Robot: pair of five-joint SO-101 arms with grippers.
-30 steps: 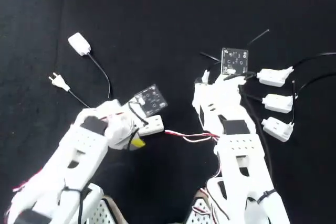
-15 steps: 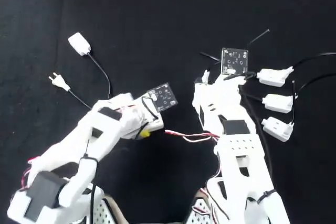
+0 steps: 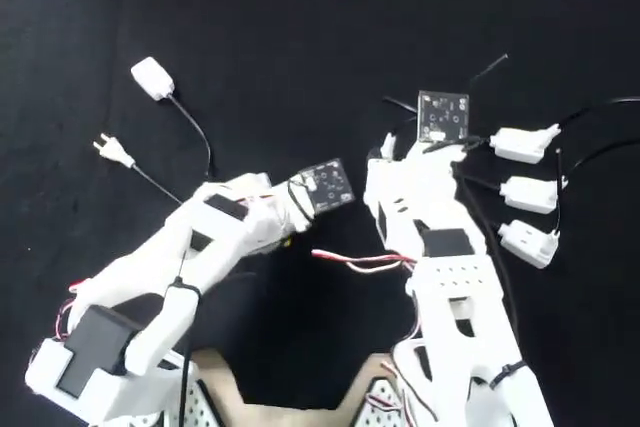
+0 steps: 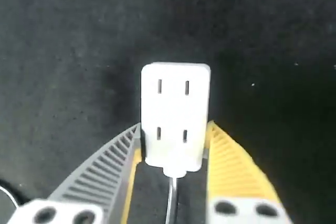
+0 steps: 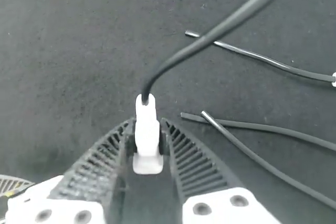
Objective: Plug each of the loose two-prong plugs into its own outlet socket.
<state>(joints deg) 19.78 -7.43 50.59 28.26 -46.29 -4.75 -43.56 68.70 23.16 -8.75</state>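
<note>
My left gripper (image 4: 173, 148) is shut on a white outlet socket (image 4: 176, 114) with two pairs of slots facing the camera, resting on the black mat. In the high view this gripper (image 3: 300, 215) is near the table's middle. My right gripper (image 5: 147, 129) is shut on a white plug (image 5: 147, 132) whose black cord (image 5: 210, 30) runs away over the mat; in the high view the right gripper (image 3: 388, 155) is right of centre. A loose two-prong plug (image 3: 112, 152) lies at the left. Another white socket (image 3: 152, 79) lies at the far left.
Three white sockets (image 3: 528, 194) with black cords lie in a column at the right edge. Loose black cable ends (image 5: 252, 127) cross the mat beyond my right gripper. Red and white wires (image 3: 360, 260) hang between the two arms.
My left arm has swung right and farther out, and its gripper has closed on the outlet socket. The right arm has stayed where it was.
</note>
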